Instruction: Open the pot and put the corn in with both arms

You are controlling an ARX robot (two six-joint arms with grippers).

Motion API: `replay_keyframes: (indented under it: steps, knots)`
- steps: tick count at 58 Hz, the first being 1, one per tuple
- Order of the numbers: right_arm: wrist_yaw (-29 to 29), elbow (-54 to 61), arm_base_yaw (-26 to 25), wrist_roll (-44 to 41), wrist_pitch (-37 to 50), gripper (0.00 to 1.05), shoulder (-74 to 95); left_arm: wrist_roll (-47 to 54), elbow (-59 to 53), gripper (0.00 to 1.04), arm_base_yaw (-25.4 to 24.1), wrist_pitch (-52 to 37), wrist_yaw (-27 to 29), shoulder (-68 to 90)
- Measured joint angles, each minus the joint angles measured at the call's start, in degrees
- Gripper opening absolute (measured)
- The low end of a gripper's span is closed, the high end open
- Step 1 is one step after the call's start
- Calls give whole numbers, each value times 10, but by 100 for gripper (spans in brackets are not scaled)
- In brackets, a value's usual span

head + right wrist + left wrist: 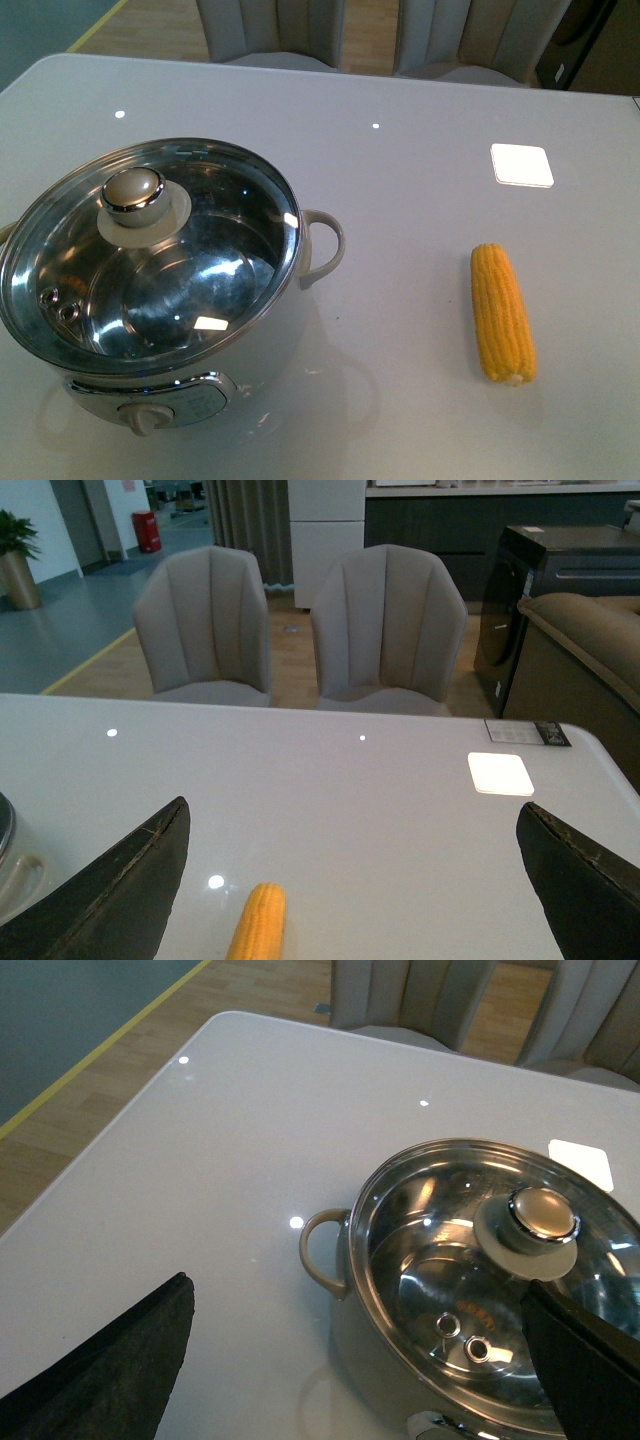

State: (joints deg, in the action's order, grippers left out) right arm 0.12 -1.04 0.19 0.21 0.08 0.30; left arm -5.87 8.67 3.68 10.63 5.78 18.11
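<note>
The pot (310,262) stands at the front left of the white table, shut under a glass lid (210,270) with a round metal knob (134,192). The corn (503,312) lies on the table to the right of the pot, end pointing away from me. Neither arm shows in the front view. In the left wrist view the pot (325,1250) and the knob (543,1213) lie ahead of my open left gripper (365,1360), which holds nothing. In the right wrist view the corn (258,922) lies between the fingers of my open, empty right gripper (365,880).
A white square pad (521,165) lies on the table at the back right. Two grey chairs (385,630) stand behind the table's far edge. A dark cabinet and a sofa (580,650) are to the right beyond the table.
</note>
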Motion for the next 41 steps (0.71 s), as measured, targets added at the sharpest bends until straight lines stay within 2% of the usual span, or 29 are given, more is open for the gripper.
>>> replay_keyframes:
  steps: [12,20,26,32,41]
  knots:
    - [0,0,0,0,0,96,0,7,40,98,23,-184,-12,193]
    - [0,0,0,0,0,96,0,6,76,98,48,-437,-11,442]
    - [0,0,0,0,0,96,0,3,94,98,67,-579,-11,605]
    - [0,0,0,0,0,96,0,5,112,98,85,-654,-8,713]
    - [0,0,0,0,0,96,0,23,140,98,112,-716,-5,838]
